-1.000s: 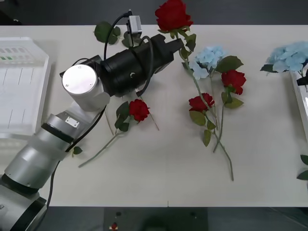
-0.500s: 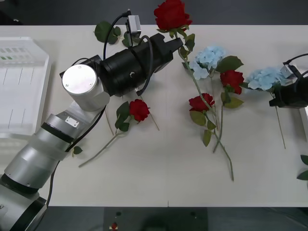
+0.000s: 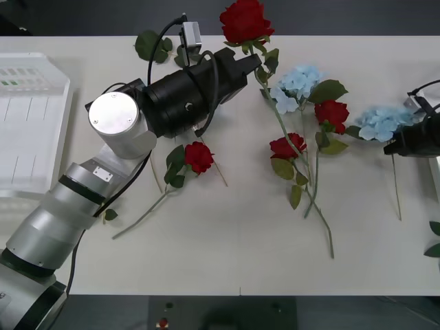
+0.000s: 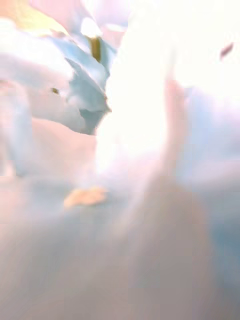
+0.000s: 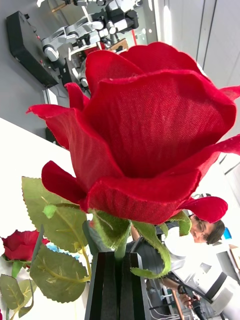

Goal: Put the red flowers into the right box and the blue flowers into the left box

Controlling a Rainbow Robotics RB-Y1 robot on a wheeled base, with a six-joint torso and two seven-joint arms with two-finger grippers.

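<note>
While the left gripper [image 3: 256, 65] is reaching across the far middle of the table [image 3: 227, 254], its black fingers [image 5: 107, 285] are pressing together on the green stem just under a large red rose [image 3: 245, 20], whose bloom is sitting at the table's far edge. Seen from the left wrist, that rose [image 5: 150, 135] is looming above the clamped fingers, with serrated leaves spreading beside them.

At the right edge of the front view, the right gripper [image 3: 405, 146] is opening and letting go of the stem of a blue hydrangea [image 3: 383, 122], with the pale head pointing toward the middle of the table and the thin stem trailing toward the near side. The right wrist view is showing blurred pale blue petals [image 4: 75, 90] (very close to the lens).

Other flowers are lying on the table between the two arms: a second blue hydrangea [image 3: 297, 85], a red rose [image 3: 334, 114] just beside it, another red rose [image 3: 287, 146] nearer the middle, and one more red rose [image 3: 199, 157] beside the left arm.

The left box [image 3: 31, 124] is resting at the table's left side. The right box [image 3: 430, 148] is showing its rim at the right edge, next to the right gripper.
</note>
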